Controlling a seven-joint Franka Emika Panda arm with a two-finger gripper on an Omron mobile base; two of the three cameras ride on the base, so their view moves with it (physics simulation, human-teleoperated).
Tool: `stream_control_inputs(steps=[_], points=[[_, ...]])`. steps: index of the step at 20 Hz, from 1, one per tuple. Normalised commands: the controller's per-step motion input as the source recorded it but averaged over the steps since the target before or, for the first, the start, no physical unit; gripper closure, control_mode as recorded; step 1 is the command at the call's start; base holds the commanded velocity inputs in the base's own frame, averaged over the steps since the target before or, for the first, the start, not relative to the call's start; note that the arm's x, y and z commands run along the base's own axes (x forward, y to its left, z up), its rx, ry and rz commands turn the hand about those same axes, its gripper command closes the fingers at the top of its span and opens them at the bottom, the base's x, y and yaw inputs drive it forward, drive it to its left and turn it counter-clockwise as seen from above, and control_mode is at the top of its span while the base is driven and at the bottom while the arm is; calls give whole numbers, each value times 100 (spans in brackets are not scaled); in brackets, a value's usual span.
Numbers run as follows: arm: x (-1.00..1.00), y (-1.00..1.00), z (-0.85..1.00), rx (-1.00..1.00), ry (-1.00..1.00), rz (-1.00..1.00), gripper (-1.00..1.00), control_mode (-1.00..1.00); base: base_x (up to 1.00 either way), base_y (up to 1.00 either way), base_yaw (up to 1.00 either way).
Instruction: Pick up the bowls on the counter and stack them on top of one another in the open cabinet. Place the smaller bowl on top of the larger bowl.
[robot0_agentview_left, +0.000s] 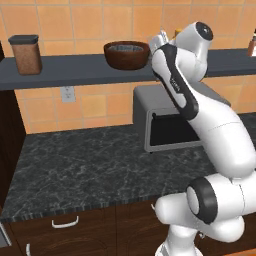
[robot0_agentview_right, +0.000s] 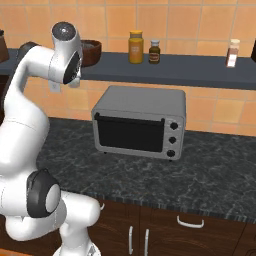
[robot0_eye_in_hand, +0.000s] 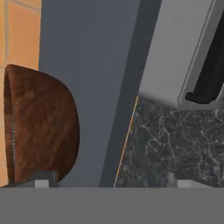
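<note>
Jar (robot0_agentview_left: 26, 54): left end of the shelf (robot0_agentview_left: 75, 70).
Brown bowl (robot0_agentview_left: 127, 54): upright on the shelf, silvery bowl (robot0_agentview_left: 126, 48) nested inside.
Gripper (robot0_eye_in_hand: 111, 181): just right of the brown bowl, fingers spread wide, holding nothing.
Microwave (robot0_agentview_right: 140, 121): on the counter (robot0_agentview_left: 90, 165).

Grey microwave (robot0_agentview_right: 138, 122) sits on the marbled black counter (robot0_agentview_right: 210, 170), below the dark shelf board (robot0_agentview_right: 200, 70). On the shelf: larger bowl (robot0_agentview_right: 91, 52) far left behind the arm, orange jar (robot0_agentview_right: 135, 47) and small dark bottle (robot0_agentview_right: 154, 52) mid-shelf, spice bottle (robot0_agentview_right: 232, 53) right.
</note>
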Motion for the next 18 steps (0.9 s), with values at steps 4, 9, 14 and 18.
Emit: stream_control_inputs(steps=[4, 9, 14, 18], points=[[-100, -31, -67, -14, 34, 0, -100, -100, 0, 0, 0], [-100, -39, -85, -14, 33, 0, -100, -100, 0, 0, 0], [-82, -46, -74, -17, 40, 0, -100, -100, 0, 0, 0], [-29, -62, -60, -15, 41, 0, -100, -100, 0, 0, 0]])
